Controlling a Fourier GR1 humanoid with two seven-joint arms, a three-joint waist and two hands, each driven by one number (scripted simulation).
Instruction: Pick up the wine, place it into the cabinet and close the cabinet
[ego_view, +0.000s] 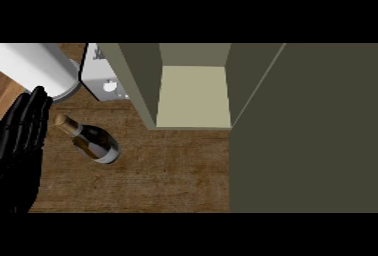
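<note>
Wooden counter (170, 170) bears wine bottle (94, 142), cabinet (193, 95).

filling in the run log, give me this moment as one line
wine bottle: on counter, untouched | cabinet: door open | left hand: open, resting at left edge | right hand: not in view

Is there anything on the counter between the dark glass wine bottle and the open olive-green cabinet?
No. In the head view, only bare brown wooden counter lies between the dark glass wine bottle and the open olive-green cabinet.

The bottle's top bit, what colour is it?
Tan, like cork, on the wine bottle; seen in the head view.
</note>
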